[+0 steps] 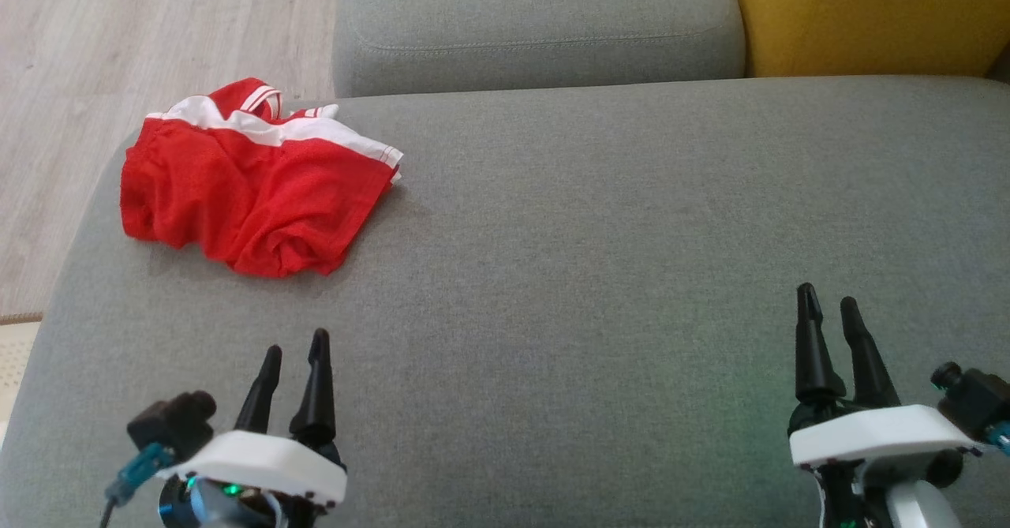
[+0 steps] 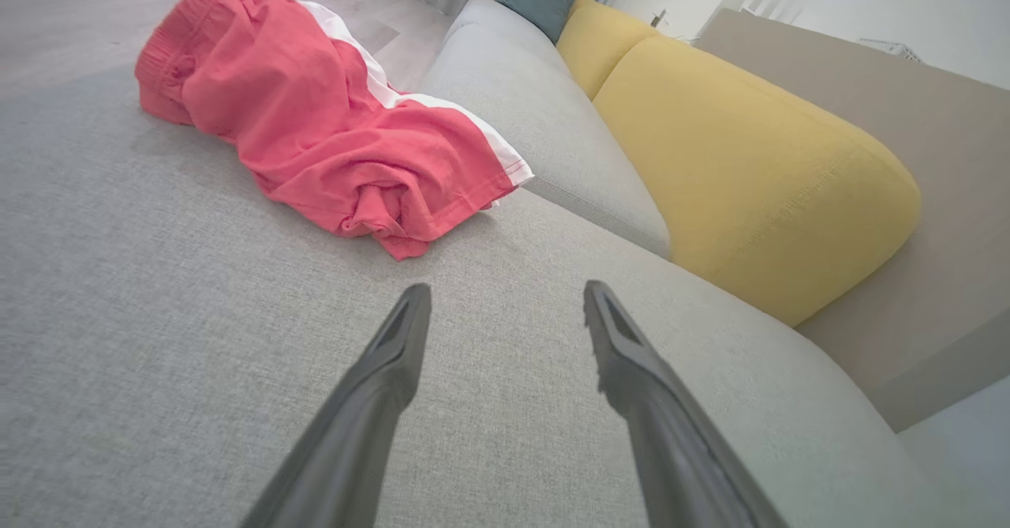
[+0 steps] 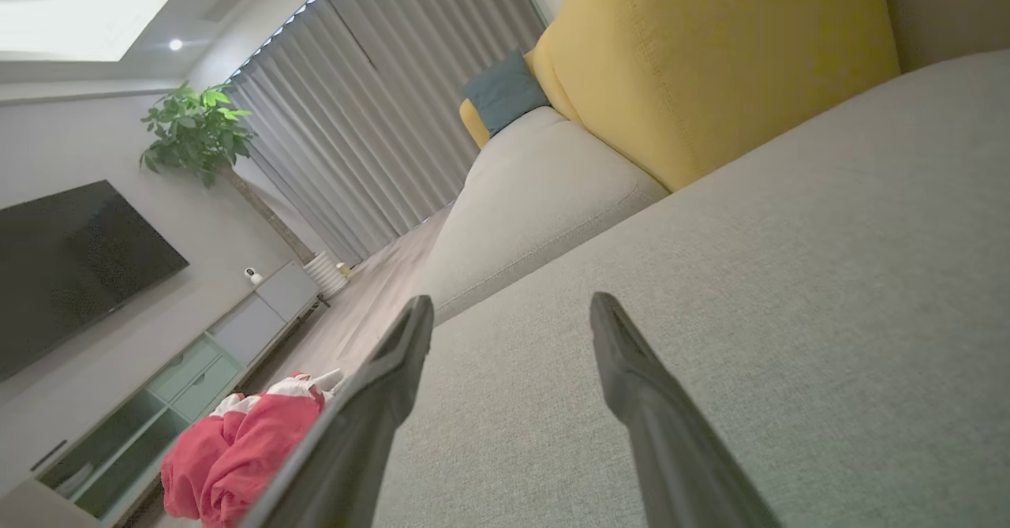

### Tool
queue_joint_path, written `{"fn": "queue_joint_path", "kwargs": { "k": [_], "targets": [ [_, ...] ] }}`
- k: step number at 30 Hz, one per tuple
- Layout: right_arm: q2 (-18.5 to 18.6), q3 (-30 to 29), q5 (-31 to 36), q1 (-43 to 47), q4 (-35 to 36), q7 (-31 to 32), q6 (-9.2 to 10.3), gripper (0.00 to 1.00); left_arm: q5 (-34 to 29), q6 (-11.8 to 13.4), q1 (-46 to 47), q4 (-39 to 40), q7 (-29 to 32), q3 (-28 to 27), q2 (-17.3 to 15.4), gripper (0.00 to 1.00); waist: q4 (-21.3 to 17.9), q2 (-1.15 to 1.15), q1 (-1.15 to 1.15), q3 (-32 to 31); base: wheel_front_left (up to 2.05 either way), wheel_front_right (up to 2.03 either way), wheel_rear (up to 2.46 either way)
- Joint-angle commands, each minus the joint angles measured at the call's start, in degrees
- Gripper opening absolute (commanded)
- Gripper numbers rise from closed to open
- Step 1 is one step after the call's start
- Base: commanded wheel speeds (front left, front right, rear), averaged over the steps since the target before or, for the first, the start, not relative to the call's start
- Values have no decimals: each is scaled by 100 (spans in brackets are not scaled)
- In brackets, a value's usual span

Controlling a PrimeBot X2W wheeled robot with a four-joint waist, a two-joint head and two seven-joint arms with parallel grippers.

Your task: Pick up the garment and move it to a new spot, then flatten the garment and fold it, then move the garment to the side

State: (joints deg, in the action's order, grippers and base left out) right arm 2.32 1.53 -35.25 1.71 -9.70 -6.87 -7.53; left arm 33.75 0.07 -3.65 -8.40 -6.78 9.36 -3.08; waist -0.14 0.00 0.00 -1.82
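The garment (image 1: 252,177) is a pair of red shorts with white stripes, lying crumpled near the far left corner of the grey sofa seat (image 1: 600,275). In the left wrist view the garment (image 2: 331,125) lies ahead and to the left of my fingers. It also peeks in low at the left of the right wrist view as the garment (image 3: 237,449). My left gripper (image 1: 295,348) hovers open at the near left, well short of the shorts, nothing between its fingers. My right gripper (image 1: 827,297) stands open and empty at the near right.
A second grey seat cushion (image 1: 536,23) lies beyond, with a yellow back cushion (image 1: 868,15) at the far right. Wooden floor (image 1: 118,39) drops off past the sofa's left edge. A TV (image 3: 71,260), plant (image 3: 197,129) and curtains (image 3: 379,117) stand across the room.
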Motion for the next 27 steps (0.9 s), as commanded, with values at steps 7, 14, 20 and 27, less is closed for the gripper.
{"fn": "queue_joint_path", "kwargs": {
  "k": [7, 14, 20, 27],
  "targets": [
    [40, 189, 684, -198, 165, -203, 3, 100, -630, 82, 77, 222, -216, 31, -107, 100, 5, 0, 0, -6, 0, 0, 0],
    [43, 207, 1222, -231, -59, -321, 3, 100, -1114, 158, 62, 262, -334, 109, -132, 100, 13, 0, 0, -9, 0, 0, 0],
    [45, 241, 1677, -289, -251, -422, 3, 100, -1506, 228, 38, 302, -434, 162, -137, 100, 14, 0, 0, -12, 0, 0, 0],
    [48, 286, 2182, -356, -366, -540, 4, 100, -1977, 287, 21, 326, -551, 206, -157, 100, 11, 0, 0, -14, 0, 0, 0]
  ]
}}
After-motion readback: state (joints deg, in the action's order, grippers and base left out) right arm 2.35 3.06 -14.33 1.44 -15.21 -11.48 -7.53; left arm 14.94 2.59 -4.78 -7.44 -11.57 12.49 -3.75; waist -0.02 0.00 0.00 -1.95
